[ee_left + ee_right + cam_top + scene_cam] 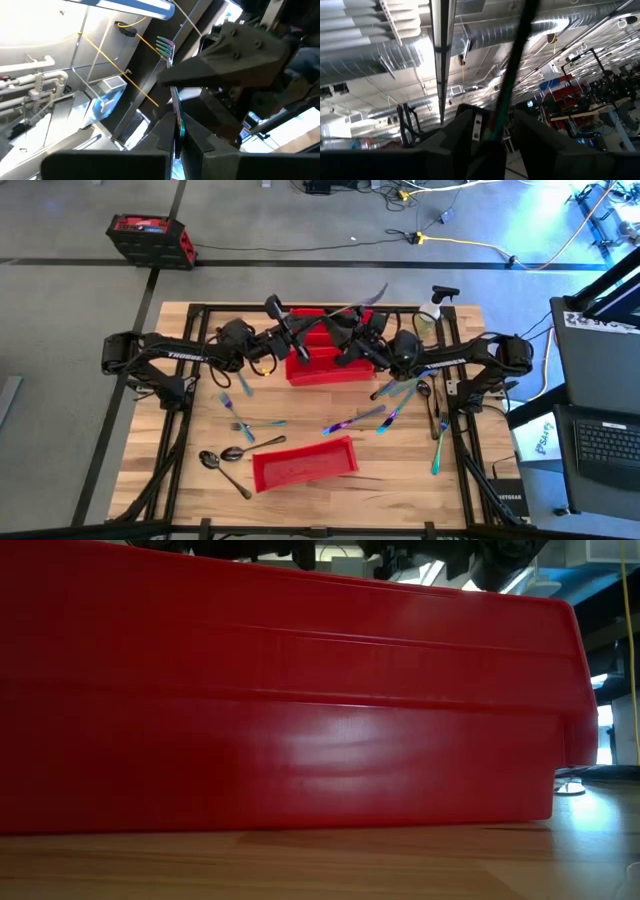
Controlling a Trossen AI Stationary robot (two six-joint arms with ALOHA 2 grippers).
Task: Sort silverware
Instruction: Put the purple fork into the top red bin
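1. One iridescent fork (pixel 175 107) is up in the air above the far red bins (pixel 325 365), at mid-table. Its tines point away from the table and its slim handle runs down between both arms' fingers.
2. Left gripper (pixel 177 134): clamped on the lower handle of the fork. You can take this as the grip that carries it.
3. Right gripper (pixel 495 127): its fingers (pixel 470 127) stand a little off the dark handle on either side, so you should not count on it to bear the fork.
4. Handling, as a judgement: the fork looks light, thin, stiff and polished. Expect it to pivot or slide in a two-finger pinch, and more so when the pinch sits near one end.
5. Where to hold: take the flat of the handle near its balance point, with the pads across its broad faces. Avoid the tines and the narrow neck, where you get little contact.
6. Loose silverware lying on the table:
   - spoons (pixel 222 457) beside the near red bin (pixel 305 463);
   - a small fork (pixel 243 425) just beyond them;
   - knives and long pieces (pixel 395 408) fanned out toward the right arm's base.
7. These lie flat on the wood. Judge each as hard to get under, so approach across the handle rather than along it.
8. Low view: the wall of the near bin fills it, so you learn nothing of the fork there.
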